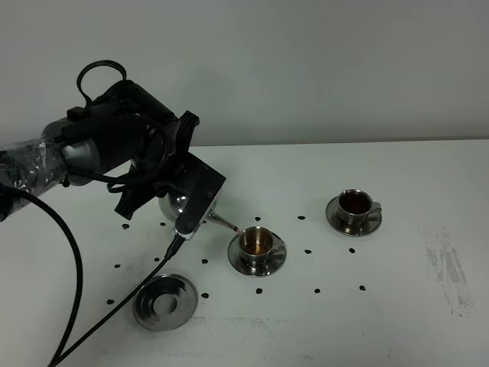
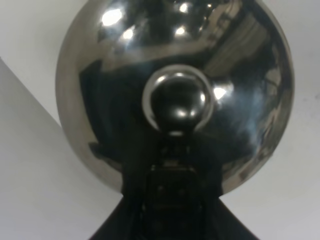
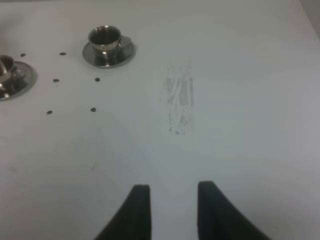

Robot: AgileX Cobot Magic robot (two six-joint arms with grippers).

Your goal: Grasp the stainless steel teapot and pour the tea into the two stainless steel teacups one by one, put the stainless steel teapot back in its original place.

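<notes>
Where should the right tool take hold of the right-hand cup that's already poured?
Probably by its side handle, coming in from the robot's right. The cup stands upright on its saucer with the handle sticking out that way, and it holds tea, so keep it level.

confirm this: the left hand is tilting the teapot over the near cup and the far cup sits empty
Not quite: the far cup holds dark tea, as the exterior high view shows. The left hand is indeed tilting the teapot over the near cup.
</notes>
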